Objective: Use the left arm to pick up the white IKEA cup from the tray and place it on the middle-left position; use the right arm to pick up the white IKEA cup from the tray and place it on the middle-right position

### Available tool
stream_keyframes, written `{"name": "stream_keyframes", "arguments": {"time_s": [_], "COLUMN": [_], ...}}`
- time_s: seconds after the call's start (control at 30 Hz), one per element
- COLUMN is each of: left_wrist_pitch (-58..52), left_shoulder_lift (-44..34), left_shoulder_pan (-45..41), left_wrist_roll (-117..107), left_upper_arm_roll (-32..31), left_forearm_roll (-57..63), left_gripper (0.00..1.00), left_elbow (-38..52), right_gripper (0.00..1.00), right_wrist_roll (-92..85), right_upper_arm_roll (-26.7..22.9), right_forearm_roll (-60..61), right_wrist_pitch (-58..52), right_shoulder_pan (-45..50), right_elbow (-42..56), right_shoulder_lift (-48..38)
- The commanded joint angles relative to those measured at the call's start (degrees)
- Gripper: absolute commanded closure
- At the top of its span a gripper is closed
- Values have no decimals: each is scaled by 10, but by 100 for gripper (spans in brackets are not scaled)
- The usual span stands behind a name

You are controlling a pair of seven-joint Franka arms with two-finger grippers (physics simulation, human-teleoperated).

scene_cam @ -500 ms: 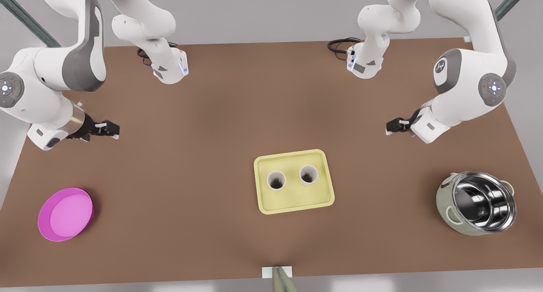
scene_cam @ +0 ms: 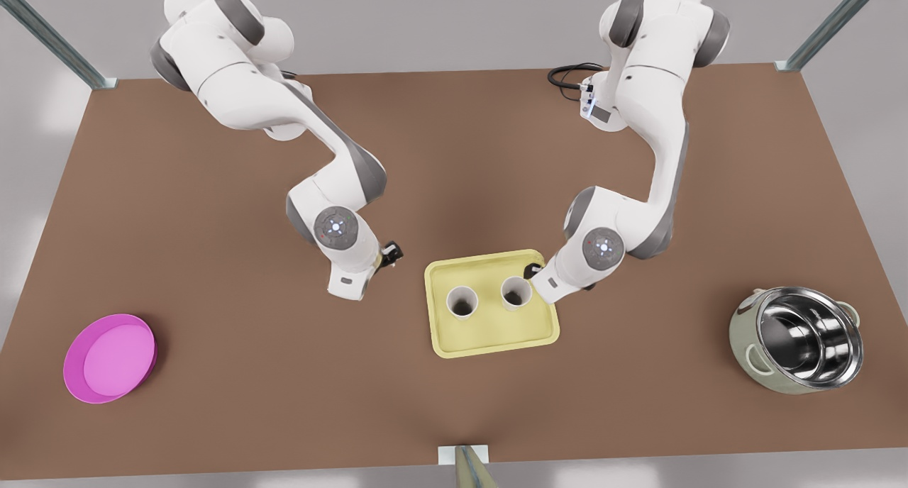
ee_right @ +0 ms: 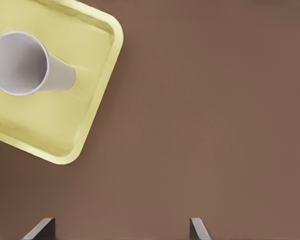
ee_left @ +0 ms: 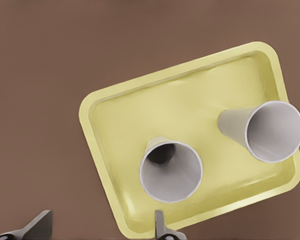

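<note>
Two white cups are seen upright in the yellow tray [scene_cam: 491,337], a little right of the middle of the front view: the left cup [scene_cam: 462,302] and the right cup [scene_cam: 516,293], close but apart. The left tool [scene_cam: 391,252] is held over the bare tabletop [scene_cam: 234,346] just left of the tray, its fingers [ee_left: 39,226] spread wide. The right tool [scene_cam: 531,269] is placed at the tray's upper right corner, beside the right cup, its fingers [ee_right: 197,229] also wide and holding nothing.

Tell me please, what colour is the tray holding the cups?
Pale yellow tray, clearest in the left wrist view.
</note>
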Motion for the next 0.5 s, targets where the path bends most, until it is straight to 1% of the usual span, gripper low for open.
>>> {"name": "stream_keyframes", "arguments": {"time_s": [0.0,0.03,0.07,0.1,0.13,0.17,0.2,0.27,0.3,0.37,0.47], "left_wrist_pitch": [94,122,122,122,122,123,123,123,123,156,157], "left_shoulder_lift": [20,28,31,35,40,40,43,47,52,51,52], "left_shoulder_pan": [-1,-1,-9,-19,-23,-23,-22,-22,-22,-23,-23], "left_wrist_roll": [-97,-98,-111,-132,-140,-136,-135,-136,-138,-141,-141], "left_upper_arm_roll": [0,0,0,0,0,0,1,1,1,1,1], "left_forearm_roll": [4,4,5,27,31,31,39,39,39,38,37], "left_gripper": [0,0,0,0,0,0,0,0,0,0,0], "left_elbow": [16,16,13,13,12,8,3,-1,-6,-38,-45], "right_gripper": [0,0,0,0,0,0,0,0,0,0,0], "right_wrist_roll": [369,376,398,400,400,399,399,400,408,420,422], "right_upper_arm_roll": [15,15,19,21,22,29,30,33,44,47,50], "right_forearm_roll": [-65,-90,-107,-111,-113,-114,-114,-114,-114,-114,-136], "right_wrist_pitch": [110,134,136,140,177,185,201,220,220,205,198], "right_shoulder_pan": [9,25,39,51,57,69,78,99,102,112,126], "right_elbow": [40,73,126,163,178,231,249,275,280,280,276], "right_shoulder_lift": [52,86,124,150,168,204,221,244,250,249,253]}}
